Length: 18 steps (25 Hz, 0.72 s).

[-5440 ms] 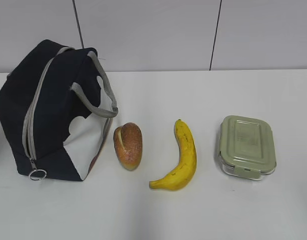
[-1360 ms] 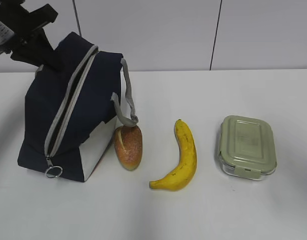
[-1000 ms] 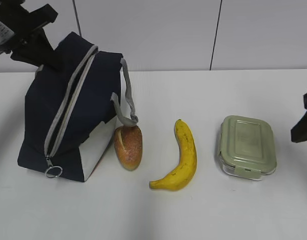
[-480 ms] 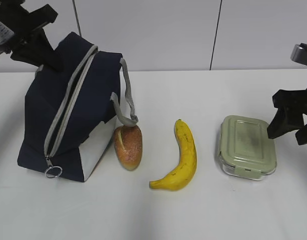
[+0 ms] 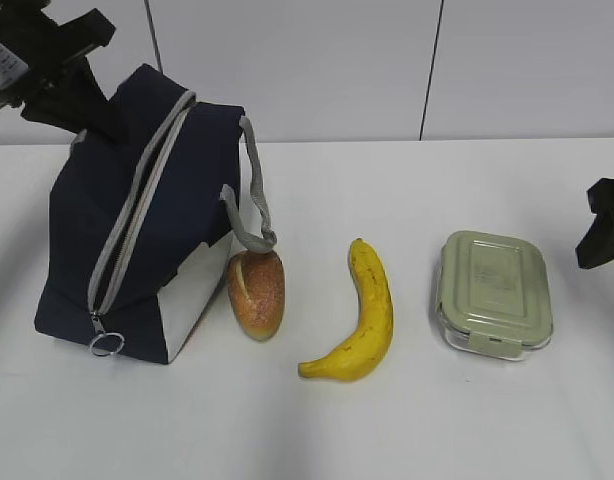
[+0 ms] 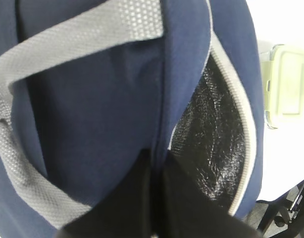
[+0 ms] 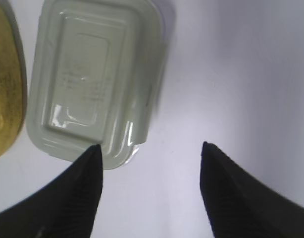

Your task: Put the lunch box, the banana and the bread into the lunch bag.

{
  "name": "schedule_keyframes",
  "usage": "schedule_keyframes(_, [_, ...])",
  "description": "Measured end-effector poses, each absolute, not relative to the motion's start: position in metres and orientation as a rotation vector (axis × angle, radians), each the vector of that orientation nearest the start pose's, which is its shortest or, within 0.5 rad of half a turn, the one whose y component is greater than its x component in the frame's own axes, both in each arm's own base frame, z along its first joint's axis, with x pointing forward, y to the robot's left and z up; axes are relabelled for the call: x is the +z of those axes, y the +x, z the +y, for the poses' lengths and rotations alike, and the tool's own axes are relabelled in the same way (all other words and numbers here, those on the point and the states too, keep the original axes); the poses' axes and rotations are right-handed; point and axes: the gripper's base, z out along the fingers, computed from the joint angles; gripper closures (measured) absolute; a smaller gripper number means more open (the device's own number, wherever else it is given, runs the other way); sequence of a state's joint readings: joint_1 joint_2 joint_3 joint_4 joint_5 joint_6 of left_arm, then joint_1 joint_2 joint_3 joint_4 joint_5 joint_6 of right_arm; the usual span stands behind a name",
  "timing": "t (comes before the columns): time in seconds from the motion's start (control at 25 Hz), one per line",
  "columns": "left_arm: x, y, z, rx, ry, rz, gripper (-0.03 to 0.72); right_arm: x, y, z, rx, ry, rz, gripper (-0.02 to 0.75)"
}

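**Bag pinned open, box not yet gripped**

Left gripper (image 6: 154, 183) at far left, fingers (image 6: 137, 198) pinched tight on the top edge of the lunch bag (image 5: 137, 220), beside the zipper; mouth held agape, dark lining visible in the left wrist view. Soft navy fabric, likely to sag and close if let go. Bread (image 5: 256, 290) next, resting against the bag's white side panel under a hanging grey handle (image 5: 252, 190); light and squashable, best taken gently across its width. Banana (image 5: 367, 315) further right, apart from bread and box; curved, easily bruised, best taken near the middle. Lunch box (image 5: 493, 292) right of that, flat on the white desk (image 5: 317, 420), sage lid on; rigid, smooth at the corners, probably the heaviest piece, best clamped across the short sides. Right gripper (image 7: 149, 148) at far right, fingers (image 7: 87, 173) spread wide and empty; in the right wrist view, one fingertip over the box's near corner, the other over bare desk, so offset to the box's outer side, not straddling it.
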State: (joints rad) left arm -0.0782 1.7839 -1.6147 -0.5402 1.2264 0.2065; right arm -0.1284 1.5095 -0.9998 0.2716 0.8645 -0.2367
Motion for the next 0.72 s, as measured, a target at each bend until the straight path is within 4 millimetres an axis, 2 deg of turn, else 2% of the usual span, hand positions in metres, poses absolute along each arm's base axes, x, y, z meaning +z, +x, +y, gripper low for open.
schedule_keyframes(0.16, [0.316,0.369,-0.073,-0.727,0.233,2.751,0.688,0.237,0.286,-0.038,0.27,0.051,2.8,0.28])
schedule_keyframes(0.36, [0.316,0.369,-0.073,-0.725,0.244,2.748,0.688,0.22,0.295,-0.044,0.47,-0.01,2.772,0.28])
schedule_keyframes(0.48, [0.316,0.369,-0.073,-0.723,0.254,2.747,0.688,0.206,0.302,-0.043,0.625,-0.067,2.754,0.28])
schedule_keyframes(0.72, [0.316,0.369,-0.073,-0.722,0.258,2.746,0.688,0.171,0.312,-0.049,0.881,-0.05,2.73,0.28])
